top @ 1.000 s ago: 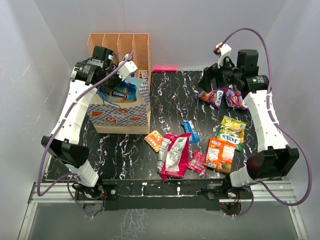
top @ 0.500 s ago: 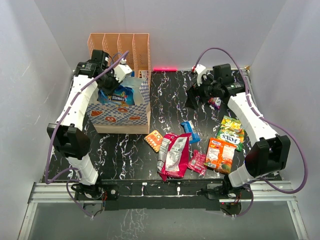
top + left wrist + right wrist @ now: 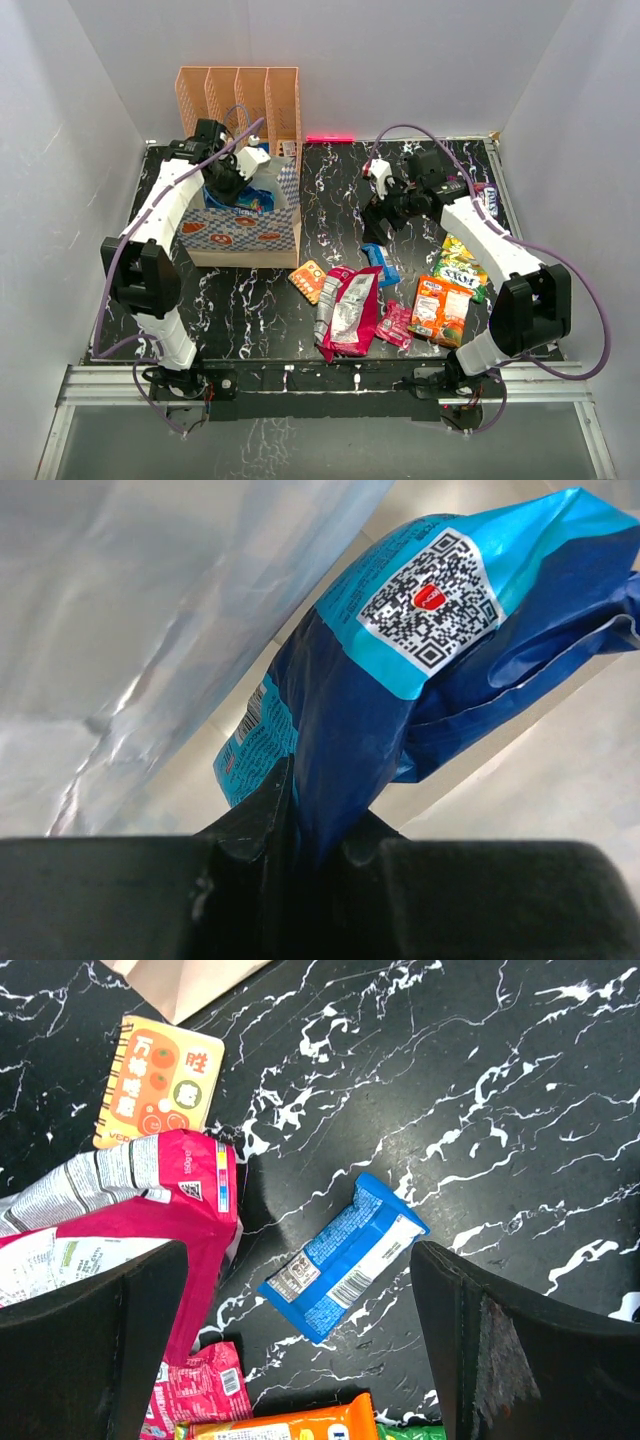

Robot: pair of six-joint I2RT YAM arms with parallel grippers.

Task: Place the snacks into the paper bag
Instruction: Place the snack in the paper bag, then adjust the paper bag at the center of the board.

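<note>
Black marble table, top view: your left gripper sits down in the paper bag; right gripper hangs near the small blue packet. Left wrist: jaws clenched on a dark-blue packet, bag wall behind; top view can't resolve that grip. Right wrist: jaws spread wide, holding nothing, small blue packet framed between them, magenta packet beside it.
</note>
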